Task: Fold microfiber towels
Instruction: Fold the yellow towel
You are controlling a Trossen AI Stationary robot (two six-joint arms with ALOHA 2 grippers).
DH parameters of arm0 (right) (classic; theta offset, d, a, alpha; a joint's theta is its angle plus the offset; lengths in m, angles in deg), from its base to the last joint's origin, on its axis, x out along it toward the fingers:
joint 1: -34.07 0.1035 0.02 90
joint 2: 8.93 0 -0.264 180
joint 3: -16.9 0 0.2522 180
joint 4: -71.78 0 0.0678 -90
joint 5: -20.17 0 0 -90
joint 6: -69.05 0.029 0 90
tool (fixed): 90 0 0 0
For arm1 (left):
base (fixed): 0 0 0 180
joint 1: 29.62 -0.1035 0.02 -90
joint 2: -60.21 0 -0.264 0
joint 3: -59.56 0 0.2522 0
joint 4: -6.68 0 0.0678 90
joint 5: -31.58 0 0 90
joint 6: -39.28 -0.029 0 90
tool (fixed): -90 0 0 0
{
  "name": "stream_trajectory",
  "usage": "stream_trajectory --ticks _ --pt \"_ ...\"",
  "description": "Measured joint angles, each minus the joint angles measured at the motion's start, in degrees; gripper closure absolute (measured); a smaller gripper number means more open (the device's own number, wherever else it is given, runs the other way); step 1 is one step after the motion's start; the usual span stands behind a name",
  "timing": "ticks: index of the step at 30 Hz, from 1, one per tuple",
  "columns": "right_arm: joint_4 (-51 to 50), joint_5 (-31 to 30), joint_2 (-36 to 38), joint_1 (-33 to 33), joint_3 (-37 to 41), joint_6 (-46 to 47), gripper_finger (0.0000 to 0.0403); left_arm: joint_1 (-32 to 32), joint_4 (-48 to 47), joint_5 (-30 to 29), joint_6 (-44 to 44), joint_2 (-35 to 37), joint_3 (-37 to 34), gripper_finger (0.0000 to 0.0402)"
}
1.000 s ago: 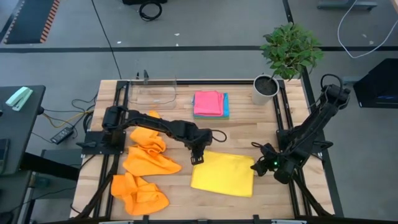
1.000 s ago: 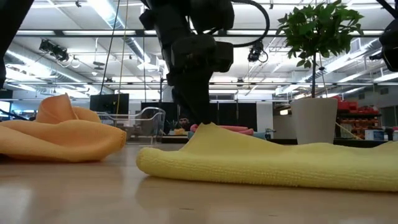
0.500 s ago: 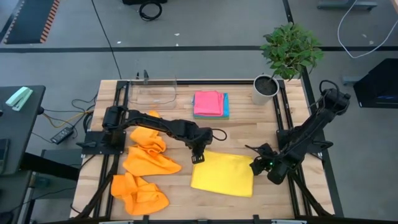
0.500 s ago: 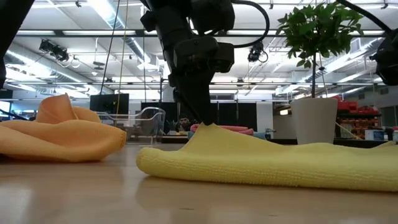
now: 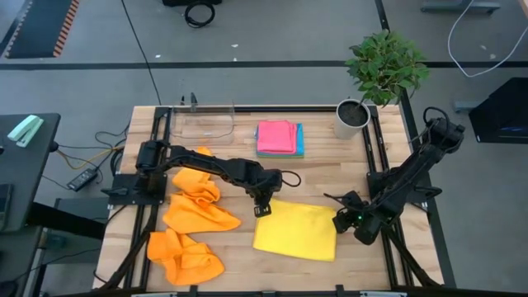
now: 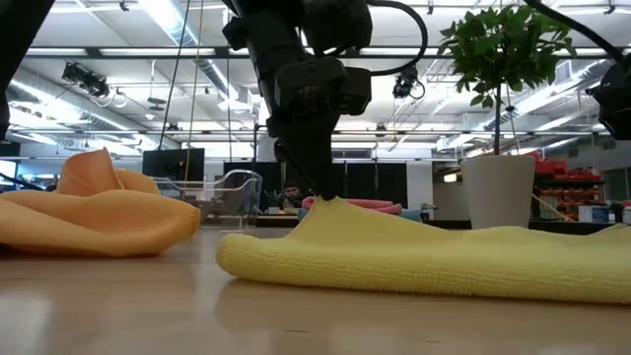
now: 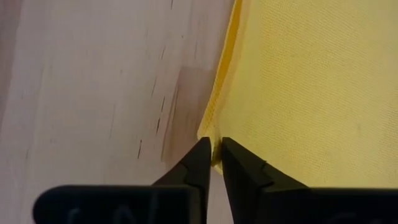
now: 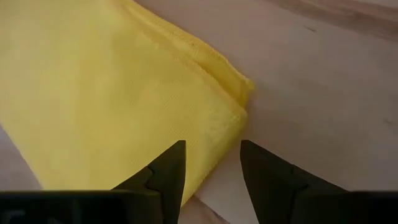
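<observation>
A yellow microfiber towel (image 5: 294, 230) lies folded on the table's near middle. My left gripper (image 5: 262, 208) points steeply down at its far left corner, shut on the cloth. My right gripper (image 8: 211, 165) hovers open at the towel's far right corner (image 8: 239, 102), one finger over the cloth and one over bare wood. Two crumpled orange towels (image 5: 196, 213) (image 5: 183, 257) lie at the near left. A folded pink towel (image 5: 275, 135) rests on a blue one (image 5: 300, 142) at the far middle. My left gripper pinches the yellow towel's far left corner (image 7: 214, 138) between its two fingertips (image 7: 200, 163). The fingers come from above, slanting down. The cloth rises to a small peak (image 6: 328, 203) under the fingers, and the rest of the towel lies flat on the table.
A clear plastic tray (image 5: 202, 122) stands at the far left. A potted plant (image 5: 353, 117) stands at the far right corner. Bare wood shows between the yellow towel and the pink stack.
My right gripper has tipped a little further down and edged toward the yellow towel's far right corner. The towel has kept its place.
</observation>
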Motion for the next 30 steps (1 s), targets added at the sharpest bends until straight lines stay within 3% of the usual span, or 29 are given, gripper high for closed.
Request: stream_trajectory --ticks 7,13,17,30 --pt "0.4 0.6 0.0 -2.8 0.0 -2.0 0.0261 0.0 0.0 0.0 -0.1 0.0 0.0 0.0362" --pt "0.8 1.6 0.0 -5.0 0.0 -4.3 0.0345 0.0 0.0 0.0 -0.1 0.0 0.0 0.0393" --pt "0.8 2.5 0.0 -5.0 0.0 -4.7 0.0392 0.0 -0.2 0.0 -0.1 0.0 0.0 0.0393" --pt "-3.7 -0.3 2.8 -7.2 -4.0 -8.9 0.0396 -0.6 -4.8 0.0 -0.6 3.5 0.0 0.0398"
